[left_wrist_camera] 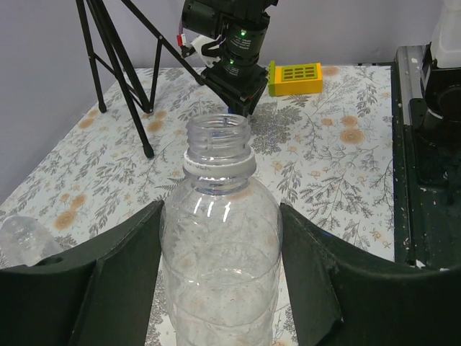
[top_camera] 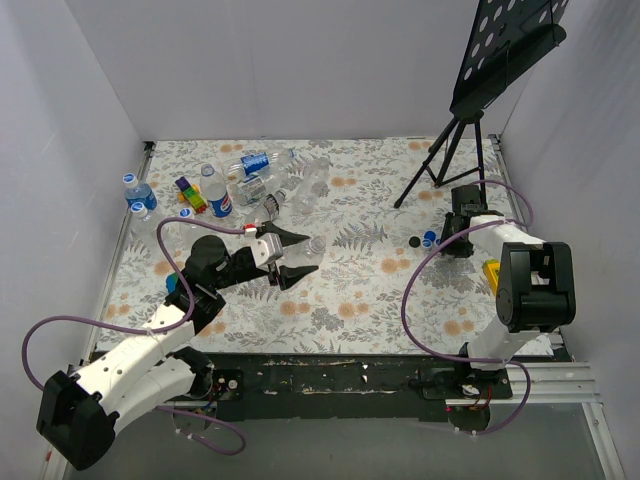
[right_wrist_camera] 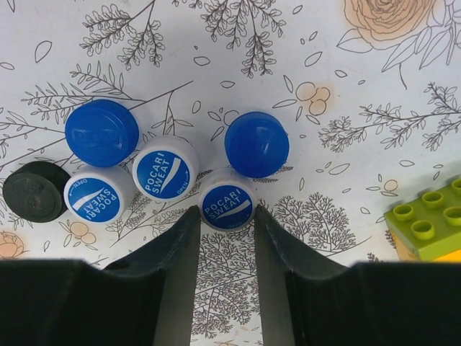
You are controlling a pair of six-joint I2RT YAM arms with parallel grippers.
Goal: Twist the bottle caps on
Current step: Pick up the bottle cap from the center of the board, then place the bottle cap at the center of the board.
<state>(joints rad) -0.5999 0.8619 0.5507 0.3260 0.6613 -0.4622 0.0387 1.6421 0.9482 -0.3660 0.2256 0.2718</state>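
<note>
Bottle caps point(right_wrist_camera: 101, 132) clustered on table point(right_wrist_camera: 346, 86), right side. Our right gripper point(right_wrist_camera: 226, 220) pinches one labelled cap point(right_wrist_camera: 227, 202). Our left gripper point(left_wrist_camera: 220, 216) clamps uncapped bottle point(left_wrist_camera: 220, 274) mid-table. We judge step: cap pickup. Next calls for lift, carry to neck, level seating, twist.

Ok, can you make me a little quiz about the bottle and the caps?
1. True or false: the bottle in the left pincer has a cap screwed on.
2. How many caps show in the right wrist view? A) four B) six C) nine
3. Fill in: the right pincer grips a labelled cap that reads POCARI ____.

Key:
1. False, its neck is open.
2. B: two plain blue, three labelled, one black cap.
3. SWEAT.
</note>
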